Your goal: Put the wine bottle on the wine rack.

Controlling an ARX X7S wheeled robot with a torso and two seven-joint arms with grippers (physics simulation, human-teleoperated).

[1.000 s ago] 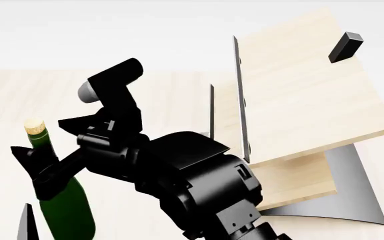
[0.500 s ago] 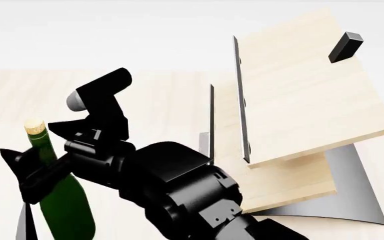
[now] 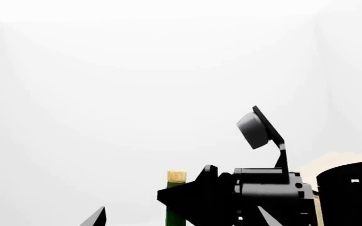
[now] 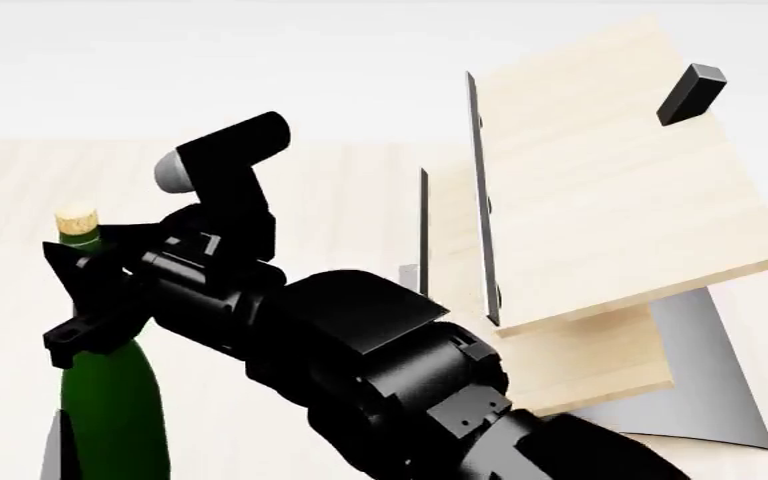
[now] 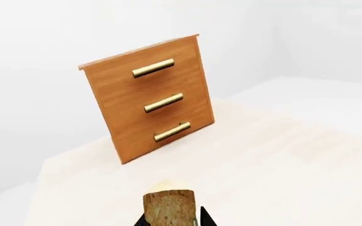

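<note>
Nothing you can read here: the wine bottle (image 4: pixel 107 400) carries no label or lettering that shows, and the wine rack (image 4: pixel 611 220) and the brown drawer cabinet (image 5: pixel 148 96) are bare of writing too. Your right gripper (image 4: pixel 84 290) is at the bottle's neck, just under the cork-coloured top, with its black fingers (image 4: pixel 75 268) on either side of the glass; it looks clenched on the neck, and the right wrist view shows the cork (image 5: pixel 168 207) right between the finger bases. The bottle is held upright, being lifted, over the near left of the light wooden table (image 4: pixel 331 190), its green body below the gripper and partly cut by the frame. The rack sits well apart to the right, its slanted wood panels and thin black dividers on a grey metal base. Your left gripper (image 3: pixel 99 217) shows only as two dark finger tips, wide apart, so you can tell that it is open.
</note>
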